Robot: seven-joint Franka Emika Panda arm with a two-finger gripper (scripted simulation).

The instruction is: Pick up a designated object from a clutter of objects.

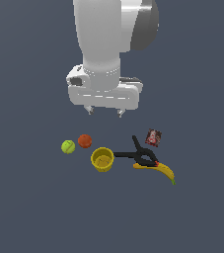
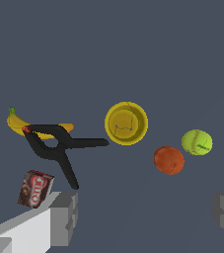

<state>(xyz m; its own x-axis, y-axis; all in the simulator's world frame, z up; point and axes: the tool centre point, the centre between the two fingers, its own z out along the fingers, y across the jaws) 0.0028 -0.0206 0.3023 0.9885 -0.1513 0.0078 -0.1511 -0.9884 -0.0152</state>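
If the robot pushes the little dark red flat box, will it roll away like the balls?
Probably not: the small dark red flat box has flat faces and corners, so it would likely slide or topple. It looks light and stiff, unlike the round orange-red ball, which could roll.

Light: even and soft in both views, moderately dim; no single source can be told.
Ground: flat dark slate-blue, uniform, no glare.
Shadows: none cast under the cup [image 1: 102, 159], banana [image 1: 162, 171] or clamp [image 1: 140, 154].
Shading: arm [image 1: 108, 34] bright white, grey on the exterior view's right; faint gloss on the red ball [image 2: 168, 160].
Sharpness: both views crisp edge to edge; no blur, no edge distortion.
Detail: print on the box [image 2: 35, 189] coarse, partly legible.
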